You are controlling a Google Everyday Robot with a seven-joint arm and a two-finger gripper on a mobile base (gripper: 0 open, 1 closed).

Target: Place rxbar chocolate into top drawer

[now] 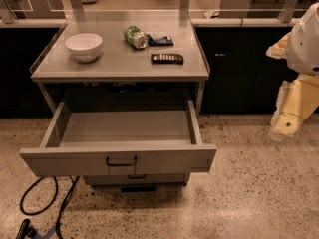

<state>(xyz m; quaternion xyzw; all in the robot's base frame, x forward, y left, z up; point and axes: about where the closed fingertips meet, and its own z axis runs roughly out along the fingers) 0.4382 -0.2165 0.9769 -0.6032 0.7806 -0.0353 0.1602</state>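
Four things on the worktop (119,66): each rested on the grey top, none of them held.
Chocolate bar: the black-brown chocolate bar (167,58) lay flat toward the worktop's front right corner, its long side running along the front edge, touching nothing else.
Blue bar: a dark bluish blue bar (160,40) lay flat behind the chocolate bar, nearer the back edge and apart from it.
Can: a green can (134,36) lay on its side near the middle of the worktop, toward the back, just left of the blue bar; whether the two touched could not be told.
Bowl: a white bowl (83,46) stood upright near the left edge, well apart from the can.
Top drawer: the wide grey top drawer (164,158) stood pulled far out under the worktop's front edge, with a dark handle (120,161) at the middle of its front.
Lower drawer: a narrower lower drawer (136,178) sat set back beneath it, mostly hidden by the top drawer's front.
Gripper: the cream gripper (288,123) hung off the worktop's right side, well above the open drawer and well apart from both drawer and chocolate bar; whether it was open or closed could not be told.
Arm: the white arm (305,39) rose above the gripper at the right border.
Floor: a black cable (45,203) looped on the speckled floor (249,193) by the drawer's left front corner.
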